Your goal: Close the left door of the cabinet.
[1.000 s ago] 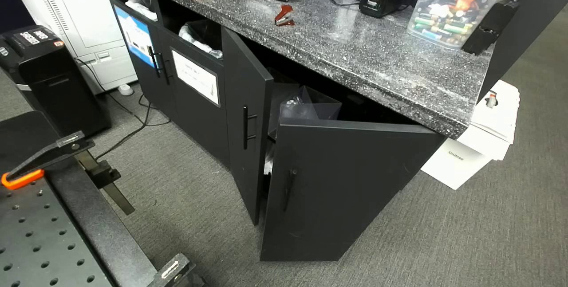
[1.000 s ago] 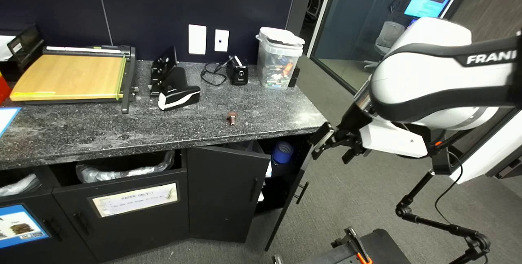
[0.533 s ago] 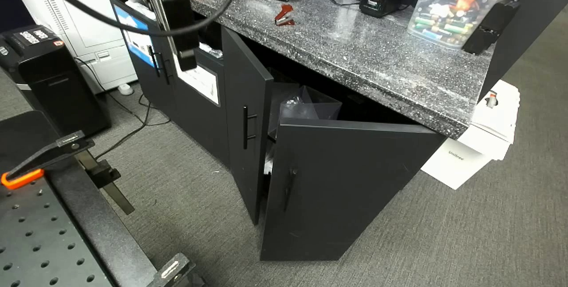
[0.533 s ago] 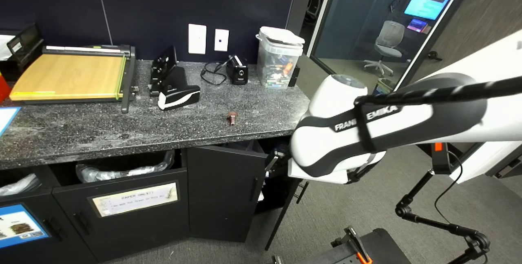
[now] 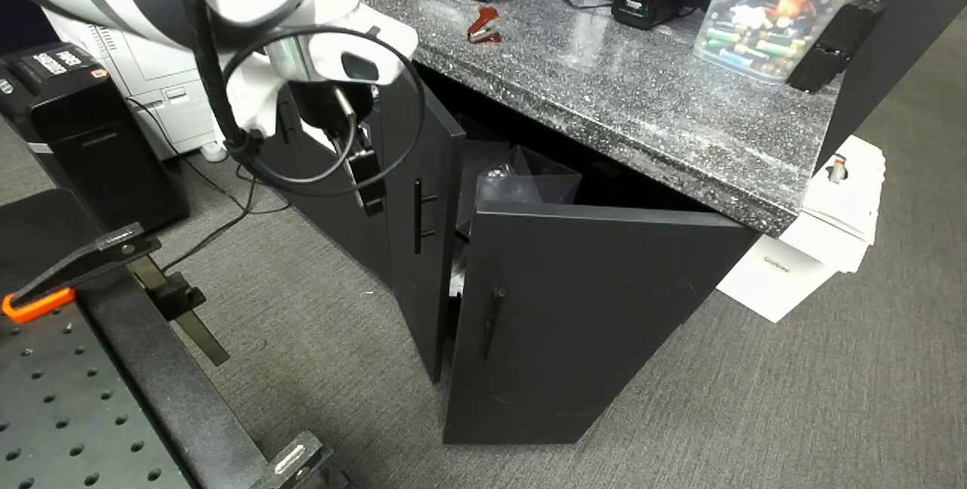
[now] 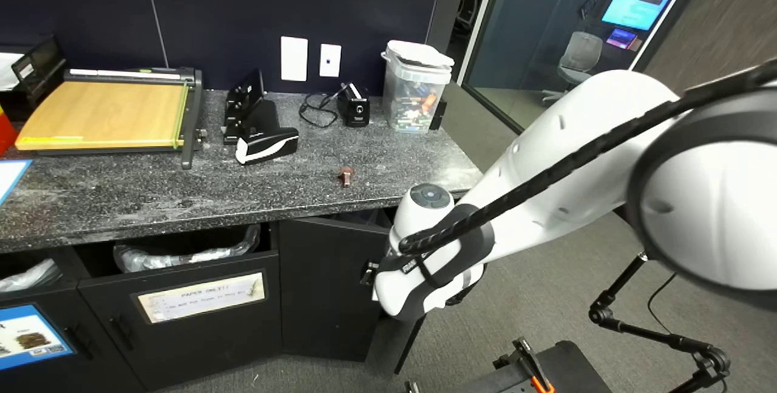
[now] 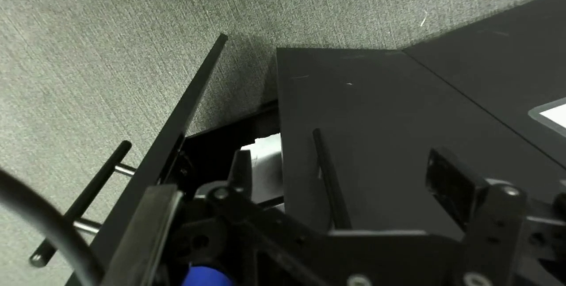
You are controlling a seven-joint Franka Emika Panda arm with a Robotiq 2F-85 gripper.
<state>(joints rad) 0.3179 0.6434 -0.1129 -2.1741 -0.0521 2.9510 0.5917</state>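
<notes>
My gripper (image 7: 342, 169) has its fingers spread wide, the bar handle (image 7: 330, 180) of the left door (image 7: 376, 131) showing between them in the wrist view; whether they touch it I can't tell. That door stands ajar around 3 o'clock there, with the right door (image 7: 154, 162) open at 9 o'clock from it. In an exterior view I see a red staple remover (image 5: 485, 26) at 12 o'clock, atop the cabinet (image 5: 604, 119).

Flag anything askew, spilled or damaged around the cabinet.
Both the left door and the right door stand ajar, so the cabinet isn't shut. A stray white scrap lies on the carpet, and faint pale marks near the left door's bottom could be scuffs. No spill shows.
</notes>
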